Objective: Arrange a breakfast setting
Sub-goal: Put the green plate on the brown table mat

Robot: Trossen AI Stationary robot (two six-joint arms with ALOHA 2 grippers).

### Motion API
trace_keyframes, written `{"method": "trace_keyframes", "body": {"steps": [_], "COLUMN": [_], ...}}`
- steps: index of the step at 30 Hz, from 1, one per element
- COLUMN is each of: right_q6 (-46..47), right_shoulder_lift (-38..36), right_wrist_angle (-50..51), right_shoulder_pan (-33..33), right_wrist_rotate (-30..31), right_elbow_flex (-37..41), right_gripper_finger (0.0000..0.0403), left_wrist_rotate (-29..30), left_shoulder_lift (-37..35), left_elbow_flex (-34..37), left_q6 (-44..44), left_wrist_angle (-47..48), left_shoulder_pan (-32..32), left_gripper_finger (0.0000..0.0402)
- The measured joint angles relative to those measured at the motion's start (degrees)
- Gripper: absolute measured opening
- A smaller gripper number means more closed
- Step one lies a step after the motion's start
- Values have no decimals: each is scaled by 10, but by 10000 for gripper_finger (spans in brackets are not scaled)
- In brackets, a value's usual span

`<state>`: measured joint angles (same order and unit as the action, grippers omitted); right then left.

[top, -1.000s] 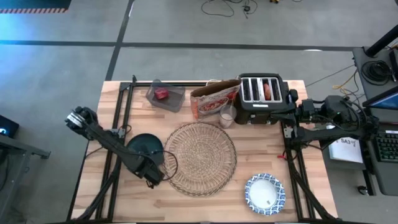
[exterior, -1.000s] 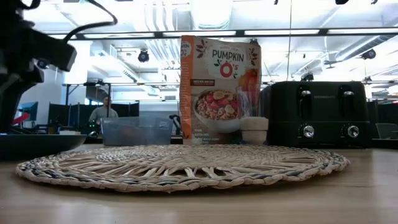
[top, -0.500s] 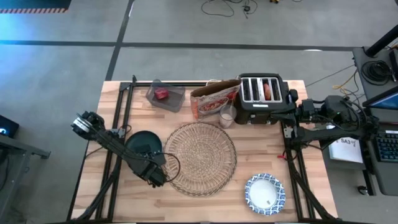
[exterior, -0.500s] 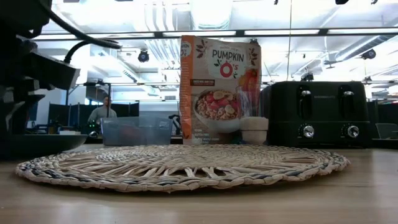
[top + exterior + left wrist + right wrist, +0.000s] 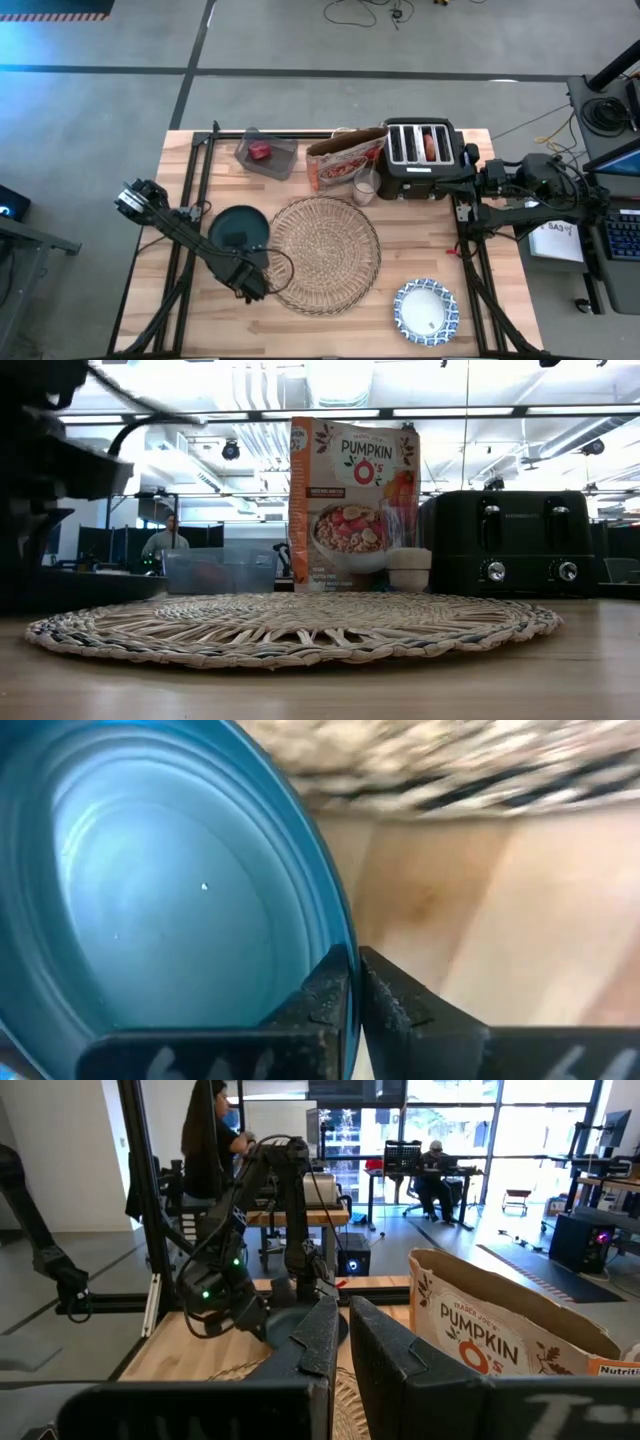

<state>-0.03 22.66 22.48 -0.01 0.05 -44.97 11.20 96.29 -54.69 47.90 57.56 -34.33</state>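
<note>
Clamping the rim of the dark teal plate (image 5: 238, 227), the left gripper (image 5: 250, 284) sits in the lower left of the high view, just off the left edge of the round woven straw placemat (image 5: 322, 254). The left wrist view shows its two dark fingers (image 5: 325, 1000) pinched together on the plate's edge (image 5: 160, 910), with the straw weave across the top of that frame and bare wood beside it. The plate lies on the wooden table (image 5: 420, 240) left of centre, its right edge at or just over the placemat's rim.

The placemat lies at the centre of the high view with nothing on it. The blue-and-white patterned bowl (image 5: 425, 309) stands at the lower right, well apart from the mat. The small clear glass (image 5: 365, 187) stands just above the mat, between the cereal box (image 5: 345, 158) and the black toaster (image 5: 428, 155). A clear container (image 5: 266, 153) holding something red lies in the upper left part of the table.

The right gripper (image 5: 338, 1335) waits at the right edge of the table beside the toaster, its fingers nearly together and holding nothing. In the low view the placemat (image 5: 290, 625) fills the foreground, with the cereal box (image 5: 353, 505) and toaster (image 5: 515, 545) behind it.
</note>
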Motion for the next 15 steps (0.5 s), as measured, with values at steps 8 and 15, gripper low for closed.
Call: {"method": "trace_keyframes", "body": {"steps": [8, 15], "right_q6": [0, 0], "right_shoulder_lift": [0, 0], "right_wrist_angle": [0, 0], "right_shoulder_pan": [0, 0], "right_wrist_rotate": [0, 0], "right_elbow_flex": [0, 0], "right_gripper_finger": [22, 22], "left_wrist_rotate": [26, 81], "left_shoulder_lift": [-1, -1], "left_elbow_flex": [-67, -110], "left_q6": [-120, -197], "left_wrist_angle": [5, 17], "left_shoulder_pan": [0, 1], "left_gripper_finger": [0, 0]}}
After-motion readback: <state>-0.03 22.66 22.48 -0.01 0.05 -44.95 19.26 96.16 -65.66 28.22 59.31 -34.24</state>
